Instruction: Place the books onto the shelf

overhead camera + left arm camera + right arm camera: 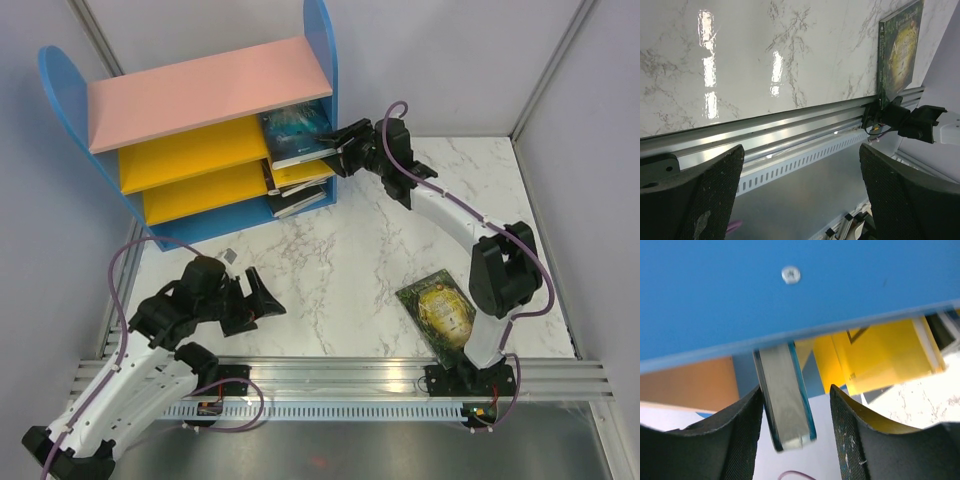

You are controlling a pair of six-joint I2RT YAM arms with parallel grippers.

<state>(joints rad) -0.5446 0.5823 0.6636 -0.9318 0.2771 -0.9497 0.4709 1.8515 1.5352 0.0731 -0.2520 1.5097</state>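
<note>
1. Aluminium rails [350, 372] run along the table's near edge, and both arm bases are bolted onto them.
2. Beyond them lies the table top [330, 255], white with grey marble veining. It is glossy: the left wrist view shows bright streaks of light reflected in it.
3. Plain pale walls [450, 60] close in the table at the back and both sides, with slim metal posts [548, 72] at the back corners.
4. At the back left the shelf [200, 95] stands at an angle. It has rounded blue side panels, a pink board above two yellow ones, and a blue base.
5. Books poke out of its right end: a teal book [295, 130] on the upper yellow board, a yellow book [300, 172] beneath it, and darker ones at the bottom.
6. A green-gold book [437, 308] lies flat on the table just beside the right arm's base.
7. The right gripper [338, 150] is at the shelf's right end with its fingers on either side of the teal book's protruding end. The right wrist view shows a gap beside one pad, so the gripper is spread, not pinching.
8. The left gripper [268, 296] hovers over the near left of the table, spread wide, with nothing between its fingers.
</note>
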